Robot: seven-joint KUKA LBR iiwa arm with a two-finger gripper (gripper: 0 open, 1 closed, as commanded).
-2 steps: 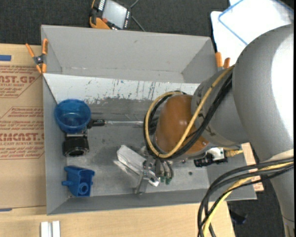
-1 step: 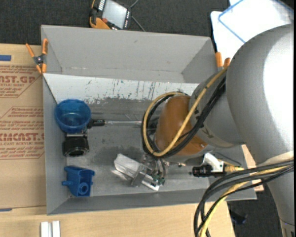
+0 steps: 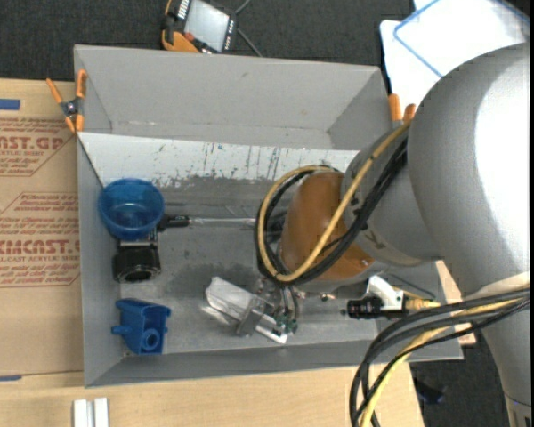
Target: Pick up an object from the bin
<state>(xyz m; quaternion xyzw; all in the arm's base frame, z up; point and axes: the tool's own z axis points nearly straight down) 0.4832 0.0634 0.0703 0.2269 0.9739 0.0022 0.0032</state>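
My gripper (image 3: 271, 314) is low in the bin's front middle, under the orange cover. It sits at the right end of a crumpled clear-and-white plastic piece (image 3: 224, 297) lying on the floor, and seems to touch it. A small green bit (image 3: 286, 328) shows just beside the gripper's tip. Whether the plastic piece is between the gripper's parts is hidden.
Along the left wall lie a blue round cup (image 3: 130, 206), a black cylinder (image 3: 136, 261) below it, and a blue plastic block (image 3: 142, 325) in the front left corner. A thin rod with a black end (image 3: 205, 222) lies across the middle. The arm and its cables cover the bin's right side.
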